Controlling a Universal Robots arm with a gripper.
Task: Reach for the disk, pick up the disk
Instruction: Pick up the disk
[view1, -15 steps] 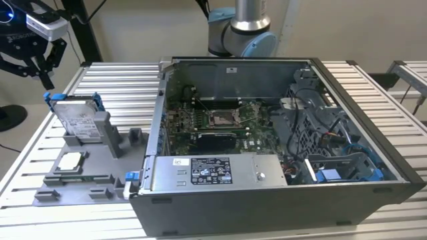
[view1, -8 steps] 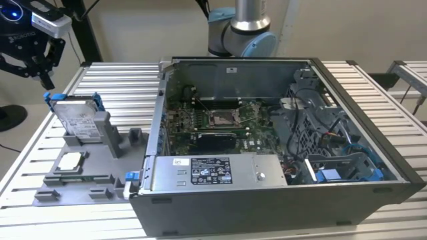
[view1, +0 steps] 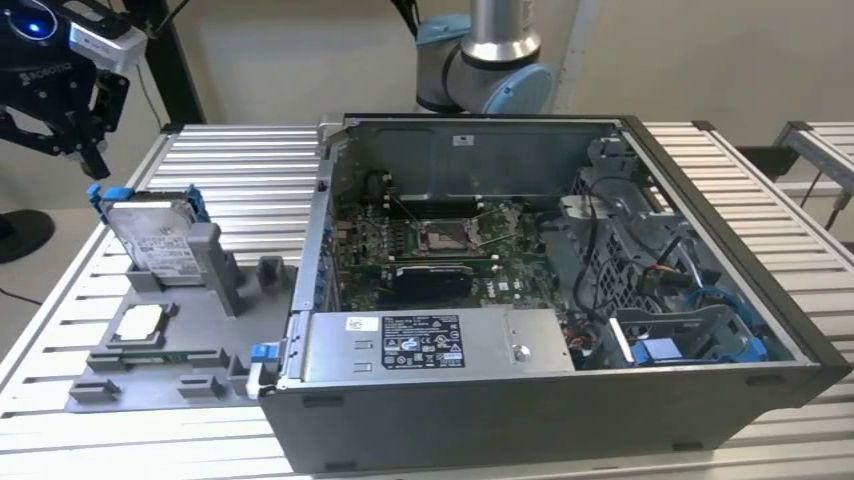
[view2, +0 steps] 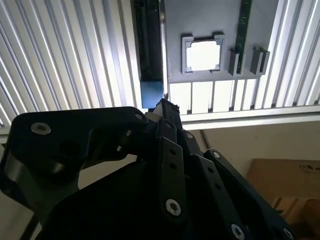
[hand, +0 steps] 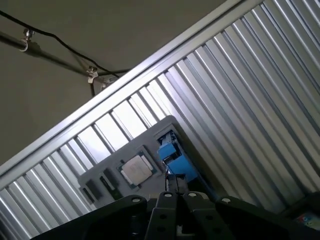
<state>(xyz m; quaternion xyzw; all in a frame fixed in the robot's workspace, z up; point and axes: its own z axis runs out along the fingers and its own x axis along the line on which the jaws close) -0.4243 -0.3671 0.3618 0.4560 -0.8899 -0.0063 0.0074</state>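
While gripper (view1: 91, 155) hovers at eleven o'clock of disk (view1: 150, 238), jaws closed, empty: likely stiff, weighty, shock-sensitive; take by blue bracket (view1: 191, 202).

Open computer case (view1: 507, 410), small chip (view1: 139, 323)

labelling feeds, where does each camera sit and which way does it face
Exterior view: off the arm, raised, looking down on the computer case and disk; arm and hand show.
First wrist view: at the wrist, looking past the hand to the disk.
Second wrist view: likewise, from another angle.
Both wrist views share disk and chip.
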